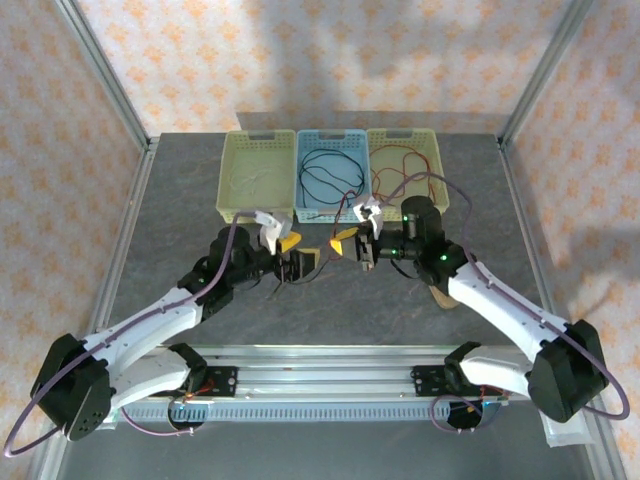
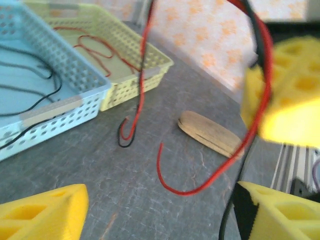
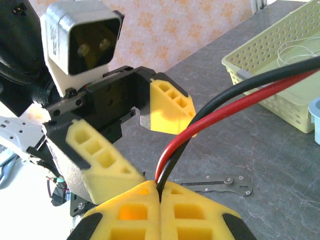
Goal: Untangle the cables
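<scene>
red cable (image 3: 240, 104) and black cable (image 3: 250, 84) run pinched together out of the clenched right tool (image 3: 160, 200), above the bench (image 3: 260, 150). left tool (image 3: 135, 132) is released, holding nothing. pulling now would likely drag both as one and tighten the twist, or snag slack on a basket (image 2: 135, 85). no readable writing.

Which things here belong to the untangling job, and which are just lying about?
Job: red cable, black cable, both pinched by the right gripper; blue basket, left yellow basket, right yellow basket.
Lying about: oval wooden piece.
</scene>
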`<act>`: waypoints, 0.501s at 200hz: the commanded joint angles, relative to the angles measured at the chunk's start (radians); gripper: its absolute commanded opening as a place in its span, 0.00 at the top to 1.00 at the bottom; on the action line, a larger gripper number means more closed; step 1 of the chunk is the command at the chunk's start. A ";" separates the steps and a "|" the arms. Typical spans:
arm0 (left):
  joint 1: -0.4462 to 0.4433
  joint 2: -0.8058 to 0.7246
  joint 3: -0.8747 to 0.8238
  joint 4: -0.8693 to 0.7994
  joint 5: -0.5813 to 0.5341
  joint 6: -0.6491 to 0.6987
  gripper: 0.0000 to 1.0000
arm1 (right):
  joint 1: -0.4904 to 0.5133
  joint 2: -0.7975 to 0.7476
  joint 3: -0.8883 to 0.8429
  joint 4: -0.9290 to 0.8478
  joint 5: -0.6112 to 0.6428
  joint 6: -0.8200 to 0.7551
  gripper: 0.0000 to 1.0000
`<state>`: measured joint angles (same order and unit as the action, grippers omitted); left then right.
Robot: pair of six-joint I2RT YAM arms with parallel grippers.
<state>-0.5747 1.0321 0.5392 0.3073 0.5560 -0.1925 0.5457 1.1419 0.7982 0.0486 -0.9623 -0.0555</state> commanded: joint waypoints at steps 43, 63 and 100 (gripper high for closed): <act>-0.005 -0.022 -0.071 0.139 0.141 0.168 0.42 | -0.007 -0.034 0.081 -0.073 -0.055 -0.033 1.00; -0.009 -0.006 -0.082 0.157 0.129 0.165 0.45 | -0.007 -0.029 0.094 -0.068 -0.078 -0.022 1.00; -0.028 0.044 -0.074 0.221 0.078 0.154 0.55 | -0.007 -0.021 0.107 -0.035 -0.113 0.011 1.00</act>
<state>-0.5911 1.0519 0.4679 0.4297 0.6491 -0.0509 0.5423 1.1301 0.8623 -0.0223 -1.0218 -0.0673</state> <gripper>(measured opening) 0.458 0.045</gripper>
